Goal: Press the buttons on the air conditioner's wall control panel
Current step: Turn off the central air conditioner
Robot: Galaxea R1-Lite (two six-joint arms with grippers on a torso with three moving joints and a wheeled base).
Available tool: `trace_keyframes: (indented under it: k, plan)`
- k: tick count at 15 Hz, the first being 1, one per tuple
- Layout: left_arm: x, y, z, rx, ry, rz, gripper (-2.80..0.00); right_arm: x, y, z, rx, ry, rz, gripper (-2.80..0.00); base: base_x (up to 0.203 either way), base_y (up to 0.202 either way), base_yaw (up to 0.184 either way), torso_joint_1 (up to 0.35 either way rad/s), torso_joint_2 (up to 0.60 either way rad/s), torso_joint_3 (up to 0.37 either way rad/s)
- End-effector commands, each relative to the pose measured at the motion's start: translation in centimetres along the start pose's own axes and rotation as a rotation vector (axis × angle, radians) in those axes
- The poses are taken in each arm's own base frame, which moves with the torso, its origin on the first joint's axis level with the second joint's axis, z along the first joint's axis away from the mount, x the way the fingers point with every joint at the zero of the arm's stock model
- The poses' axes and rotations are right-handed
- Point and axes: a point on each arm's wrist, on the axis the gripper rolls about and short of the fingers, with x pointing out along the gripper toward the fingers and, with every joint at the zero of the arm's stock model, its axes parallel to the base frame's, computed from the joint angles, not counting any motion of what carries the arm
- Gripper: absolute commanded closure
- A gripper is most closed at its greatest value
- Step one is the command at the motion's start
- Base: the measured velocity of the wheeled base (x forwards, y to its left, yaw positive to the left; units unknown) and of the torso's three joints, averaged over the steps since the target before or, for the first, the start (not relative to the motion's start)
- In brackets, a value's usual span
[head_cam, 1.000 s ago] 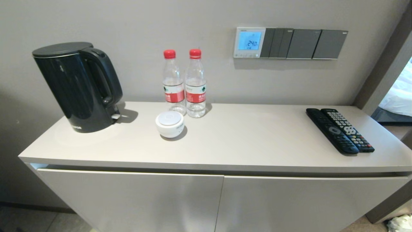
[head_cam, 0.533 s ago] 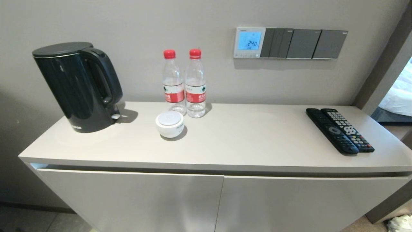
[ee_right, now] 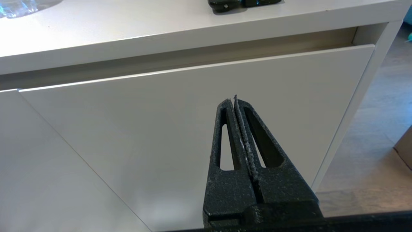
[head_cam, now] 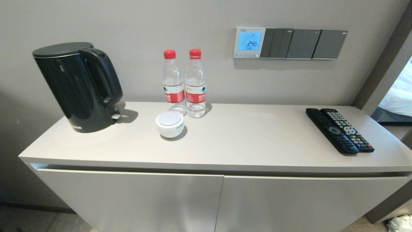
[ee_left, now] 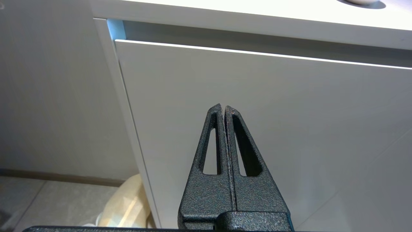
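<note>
**Both arms low, thermostat high on the wall**

Left to right in the head view: a black kettle [head_cam: 77, 87] stands at the left end of the cabinet top [head_cam: 244, 141]; two water bottles [head_cam: 185, 83] stand against the wall with a small white round container [head_cam: 170, 124] in front of them; two remote controls [head_cam: 339, 130] lie side by side at the right end.

The thermostat [head_cam: 249, 42] is fixed to the wall above the cabinet, right of the bottles, touching the left end of a row of dark grey switch plates [head_cam: 304, 44]. Its buttons [head_cam: 246, 55] run in a horizontal line along its lower edge, below the lit blue screen.

Neither arm appears in the head view. The left gripper [ee_left: 223, 108] points at the left cabinet door [ee_left: 257, 129], fingers pressed together and empty. The right gripper [ee_right: 234, 100] points at the right cabinet door [ee_right: 161, 122], fingers likewise together and empty.

The buttons lie well above and beyond both grippers, right of centre. The right arm is judged the nearer. Closed fingertips suit pressing such small keys.
</note>
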Motion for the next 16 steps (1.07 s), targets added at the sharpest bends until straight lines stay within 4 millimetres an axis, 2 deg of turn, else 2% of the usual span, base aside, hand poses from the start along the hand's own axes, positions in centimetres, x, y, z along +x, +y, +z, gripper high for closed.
trace_keyframes:
  k: [1, 6, 16]
  plan:
    - [0.0, 0.0, 0.0, -0.001, 0.0, 0.001, 0.0, -0.05, 0.0, -0.06, -0.003, -0.004, 0.0, 0.0, 0.0, 0.0, 0.0, 0.0, 0.0, 0.0]
    - [0.0, 0.0, 0.0, 0.0, 0.0, 0.001, 0.0, -0.06, -0.02, -0.35, -0.06, 0.025, -0.003, 0.0, 0.0, 0.0, 0.0, 0.0, 0.0, 0.0]
    - [0.0, 0.0, 0.01, 0.0, -0.001, 0.001, 0.0, -0.03, -0.05, -0.38, -0.035, 0.031, -0.013, 0.0, 0.0, 0.0, 0.0, 0.0, 0.0, 0.0]
